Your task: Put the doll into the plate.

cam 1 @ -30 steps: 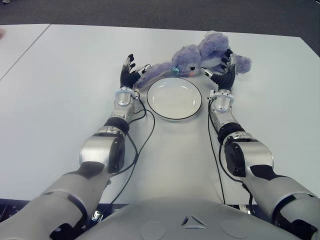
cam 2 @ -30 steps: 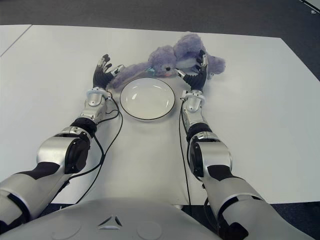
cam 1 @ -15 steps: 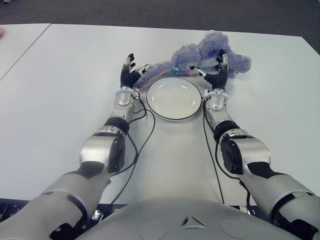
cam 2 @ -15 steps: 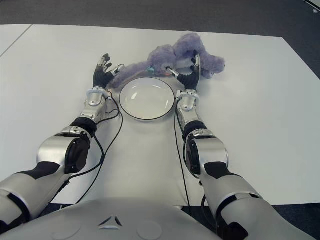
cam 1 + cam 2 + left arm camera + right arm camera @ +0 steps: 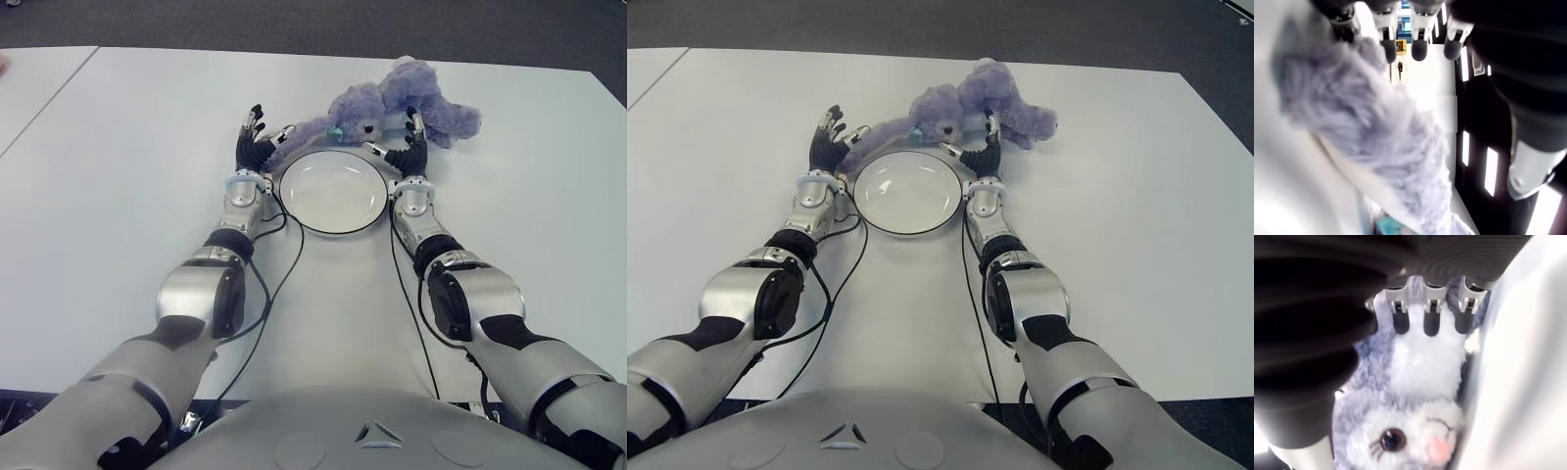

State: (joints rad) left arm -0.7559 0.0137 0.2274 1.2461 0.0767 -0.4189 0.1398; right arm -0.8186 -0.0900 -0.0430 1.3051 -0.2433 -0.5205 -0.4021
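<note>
A purple plush doll (image 5: 392,101) lies on the white table just beyond the white, dark-rimmed plate (image 5: 331,229), one long limb reaching left. My right hand (image 5: 397,142) stands at the plate's far right rim, fingers spread against the doll. In the right wrist view the fingertips (image 5: 1431,325) stretch over the doll's pale belly above its face (image 5: 1410,438). My left hand (image 5: 266,132) is at the plate's far left rim, open beside the end of the long limb (image 5: 1366,132). Nothing lies in the plate.
Black cables (image 5: 279,269) run from both wrists back along the table (image 5: 127,176) toward my body. A seam (image 5: 49,98) marks a second table on the left. Dark floor (image 5: 294,20) lies past the far edge.
My right hand has swung left to the plate's rim. The doll has shifted left and a little farther away, and the plate has slid slightly left. The left hand has held still.
</note>
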